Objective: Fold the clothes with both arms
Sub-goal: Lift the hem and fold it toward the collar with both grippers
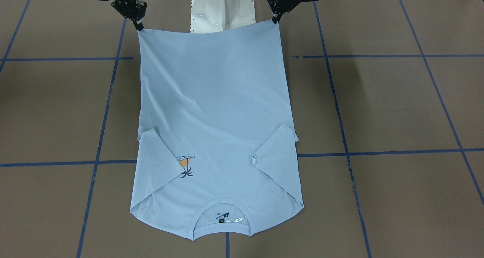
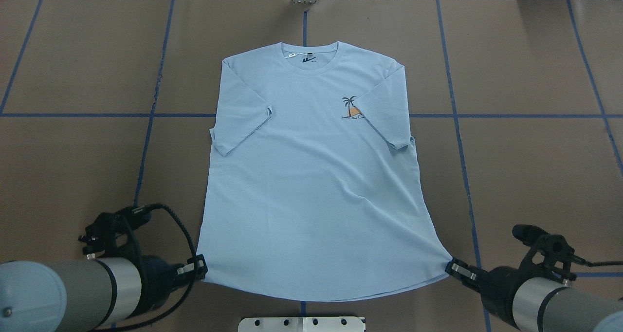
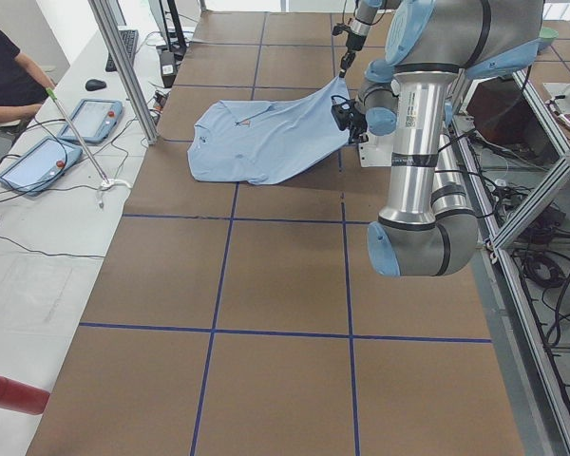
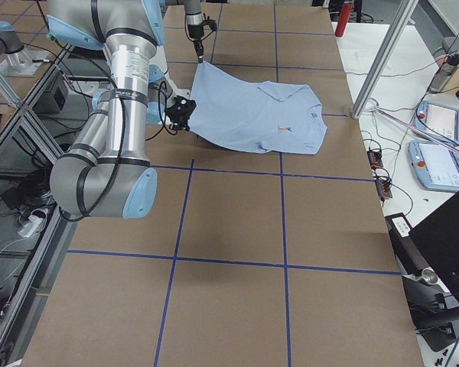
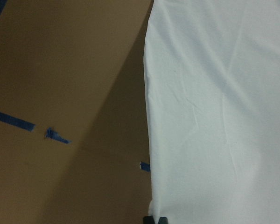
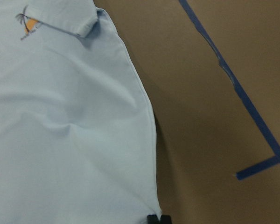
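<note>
On the brown table (image 2: 73, 176), the T-shirt (image 2: 311, 186) is lying face up, its collar (image 2: 310, 62) pointing away from the robot and its hem running along the near side, just beyond the white base (image 2: 302, 323). The left gripper (image 2: 198, 265) is pinching the hem corner on its own side, its fingers closed narrowly on the cloth. The right gripper (image 2: 453, 267) is doing the same at the opposite corner.

Both corners are being held up off the table. In the side views the lower part of the shirt is sloping up toward the grips, while the chest and collar are resting flat. Between the two grips the hem is hanging in a shallow curve.

Both sleeves are lying folded inward over the body. The left sleeve (image 2: 241, 122) is lying clear of any print, and the right sleeve (image 2: 387, 108) is covering the edge of the palm-tree print (image 2: 351, 109). Inside the collar a dark label (image 2: 306, 59) is showing, with a small white tag (image 2: 293, 55) beside it.

Blue tape lines (image 2: 146, 142) are crossing the table in a grid, some of them running under the shirt. Each wrist camera is showing only the dark fingertips at the bottom edge of its picture — the cloth is meeting them there, with bare table alongside.
</note>
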{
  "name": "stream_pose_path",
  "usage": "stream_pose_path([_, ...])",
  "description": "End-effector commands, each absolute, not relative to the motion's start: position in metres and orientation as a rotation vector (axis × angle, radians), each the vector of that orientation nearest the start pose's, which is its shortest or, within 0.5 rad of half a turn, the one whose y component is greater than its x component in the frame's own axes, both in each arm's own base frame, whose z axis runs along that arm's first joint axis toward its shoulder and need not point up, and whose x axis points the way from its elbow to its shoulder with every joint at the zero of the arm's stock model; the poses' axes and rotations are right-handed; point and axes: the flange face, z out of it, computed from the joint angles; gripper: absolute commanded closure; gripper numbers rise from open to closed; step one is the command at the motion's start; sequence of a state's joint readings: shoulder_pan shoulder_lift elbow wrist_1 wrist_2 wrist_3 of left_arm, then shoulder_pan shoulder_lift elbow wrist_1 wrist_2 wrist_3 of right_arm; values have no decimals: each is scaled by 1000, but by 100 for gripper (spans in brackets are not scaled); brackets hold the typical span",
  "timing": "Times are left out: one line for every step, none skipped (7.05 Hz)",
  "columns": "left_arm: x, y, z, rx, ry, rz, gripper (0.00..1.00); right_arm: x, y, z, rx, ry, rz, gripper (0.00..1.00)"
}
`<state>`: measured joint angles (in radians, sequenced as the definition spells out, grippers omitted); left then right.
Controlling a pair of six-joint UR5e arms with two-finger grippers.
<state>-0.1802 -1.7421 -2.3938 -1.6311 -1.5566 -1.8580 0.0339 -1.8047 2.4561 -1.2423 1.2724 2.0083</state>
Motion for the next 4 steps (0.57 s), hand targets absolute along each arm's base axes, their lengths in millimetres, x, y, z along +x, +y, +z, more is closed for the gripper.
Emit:
stream_pose_path([417, -328, 192, 141, 1050, -510, 100, -346, -283, 281, 153, -1075, 590, 100])
stream_pose_path([421, -377, 208, 220, 984, -511, 100, -360, -368, 296, 161, -1027, 587, 100])
stream_pose_path([404, -419, 221, 299, 954, -504, 100, -374, -435, 311, 218, -960, 571, 100])
stream_pose_path([416, -458, 242, 333, 948, -527, 100, -392, -501, 325, 259, -886, 580, 100])
